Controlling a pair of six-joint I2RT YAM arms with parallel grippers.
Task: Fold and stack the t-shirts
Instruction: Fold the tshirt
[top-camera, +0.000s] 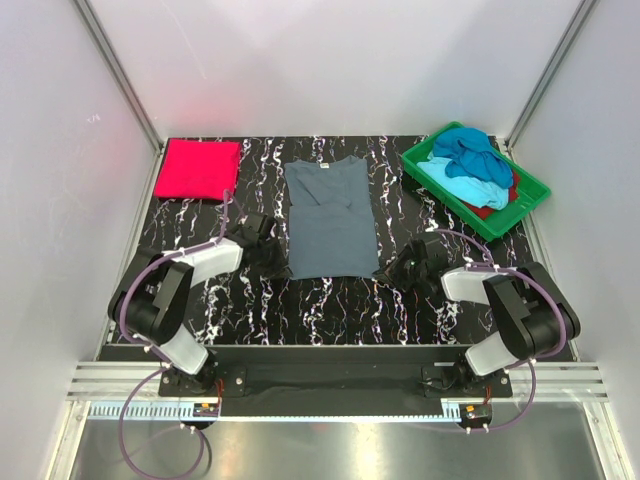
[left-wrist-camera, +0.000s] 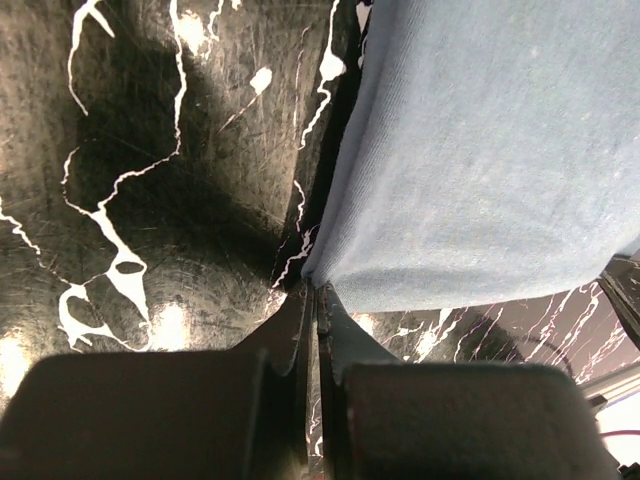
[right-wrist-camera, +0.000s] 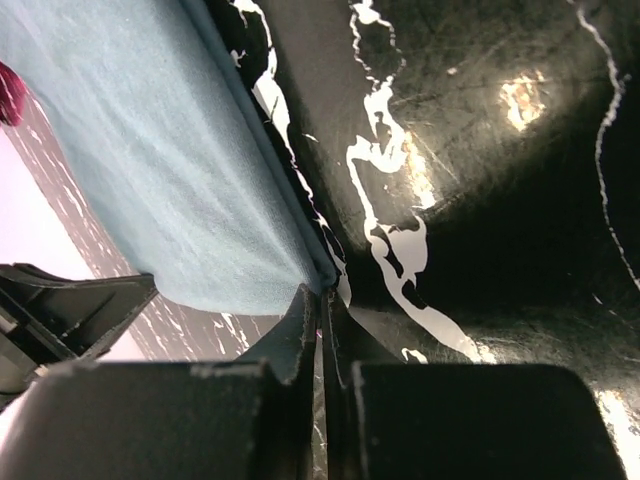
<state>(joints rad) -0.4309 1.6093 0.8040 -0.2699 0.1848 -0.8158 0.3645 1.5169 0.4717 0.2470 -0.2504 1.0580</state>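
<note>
Grip, left: your left gripper (left-wrist-camera: 318, 300) has its fingers pressed together on the shirt's 7 o'clock hem corner, low on the tabletop.
Grip, right: your right gripper (right-wrist-camera: 322, 305) pinches the 5 o'clock hem corner the same way.
Shirt: the slate grey-blue t-shirt (top-camera: 330, 220) lies flat at the table's centre, collar toward 12 o'clock.
Handling: expect it to be light, limp and thin. It will likely sag between your two pinches, so carry both corners level. The hem corners look like the right hold.
Folded shirt: the red-pink t-shirt (top-camera: 197, 168) sits folded at 10 o'clock.
Tray: the green tray (top-camera: 447, 198) at 2 o'clock holds bundled dark blue, turquoise and red shirts.
Surface: the black marbled tabletop (top-camera: 330, 310) is glossy, so cloth should slide easily.
Room: white walls close you in on three sides.
</note>
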